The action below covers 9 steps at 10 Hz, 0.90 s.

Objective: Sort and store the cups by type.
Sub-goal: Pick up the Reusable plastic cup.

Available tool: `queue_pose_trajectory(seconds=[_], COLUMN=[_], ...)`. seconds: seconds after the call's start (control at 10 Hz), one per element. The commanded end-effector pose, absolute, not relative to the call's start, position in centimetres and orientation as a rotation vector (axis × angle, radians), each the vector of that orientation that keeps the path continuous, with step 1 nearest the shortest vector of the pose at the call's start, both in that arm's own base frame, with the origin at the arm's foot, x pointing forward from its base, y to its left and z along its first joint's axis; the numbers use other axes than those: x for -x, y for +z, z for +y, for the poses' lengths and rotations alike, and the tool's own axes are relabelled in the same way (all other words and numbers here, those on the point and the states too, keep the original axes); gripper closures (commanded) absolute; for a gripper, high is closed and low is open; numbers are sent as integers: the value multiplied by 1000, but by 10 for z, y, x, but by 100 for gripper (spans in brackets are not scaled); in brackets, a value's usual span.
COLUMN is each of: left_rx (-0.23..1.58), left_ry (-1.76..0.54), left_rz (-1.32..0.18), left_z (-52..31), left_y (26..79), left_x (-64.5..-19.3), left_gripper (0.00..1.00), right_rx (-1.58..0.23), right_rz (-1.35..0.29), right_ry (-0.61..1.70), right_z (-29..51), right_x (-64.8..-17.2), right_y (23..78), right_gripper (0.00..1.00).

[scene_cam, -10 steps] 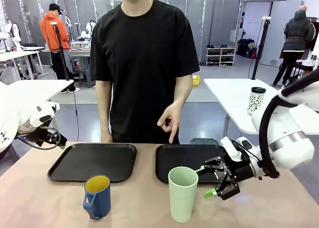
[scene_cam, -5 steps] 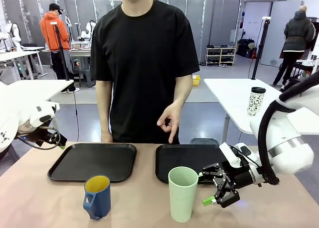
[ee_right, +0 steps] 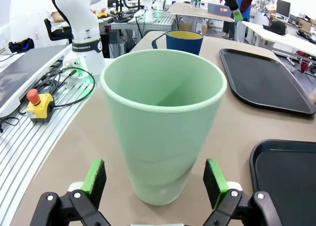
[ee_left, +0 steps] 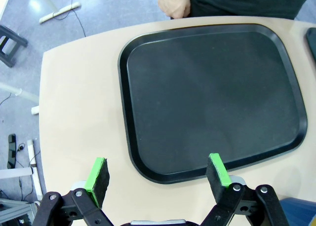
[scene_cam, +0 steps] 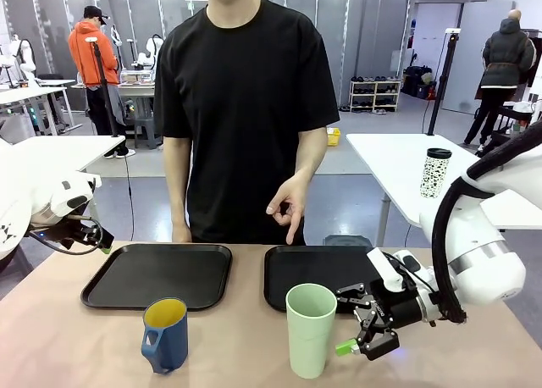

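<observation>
A tall mint-green tumbler stands upright near the table's front edge, ahead of the right tray. My right gripper is open just to its right, low over the table, fingers pointing at it. In the right wrist view the tumbler looms close, with a green pad on either side of its base and a gap on both sides. A dark blue mug with a yellow inside stands front left, and appears behind the tumbler as the mug. My left gripper hangs open above the near left edge of the left tray.
Two black trays lie side by side, the left tray and the right tray. The person stands at the far side with a hand hanging over the right tray's far edge. A white patterned cup sits on another table behind.
My right gripper has moved left and slightly down, closing in on the mint-green tumbler while staying open. The left arm, both cups and the person's hand have not moved.
</observation>
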State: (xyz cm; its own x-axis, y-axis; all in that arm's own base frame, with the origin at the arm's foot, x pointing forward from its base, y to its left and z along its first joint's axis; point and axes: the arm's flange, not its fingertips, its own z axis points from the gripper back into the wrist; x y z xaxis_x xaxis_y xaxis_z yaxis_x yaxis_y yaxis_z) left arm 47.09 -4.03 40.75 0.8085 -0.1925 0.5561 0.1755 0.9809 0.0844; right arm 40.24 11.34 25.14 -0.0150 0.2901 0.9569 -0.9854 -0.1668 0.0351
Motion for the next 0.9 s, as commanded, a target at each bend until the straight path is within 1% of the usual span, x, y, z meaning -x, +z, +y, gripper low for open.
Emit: queue_pose_trajectory(seconds=[0.0, 0.3, 0.8], left_rx=[-29, -29, -29], left_ry=[-200, -200, -200], left_rz=[-599, -599, -599], left_z=[-39, -39, -39], left_y=[408, 408, 408], left_x=[-471, -471, -471], left_gripper=[0, 0, 0], right_rx=[-1146, -1199, -1265], right_rz=[-935, -979, -974], right_ry=[1444, 1416, 1414], right_z=[120, 125, 138], right_x=[-408, -410, -410], right_y=[243, 232, 219], right_gripper=[0, 0, 0])
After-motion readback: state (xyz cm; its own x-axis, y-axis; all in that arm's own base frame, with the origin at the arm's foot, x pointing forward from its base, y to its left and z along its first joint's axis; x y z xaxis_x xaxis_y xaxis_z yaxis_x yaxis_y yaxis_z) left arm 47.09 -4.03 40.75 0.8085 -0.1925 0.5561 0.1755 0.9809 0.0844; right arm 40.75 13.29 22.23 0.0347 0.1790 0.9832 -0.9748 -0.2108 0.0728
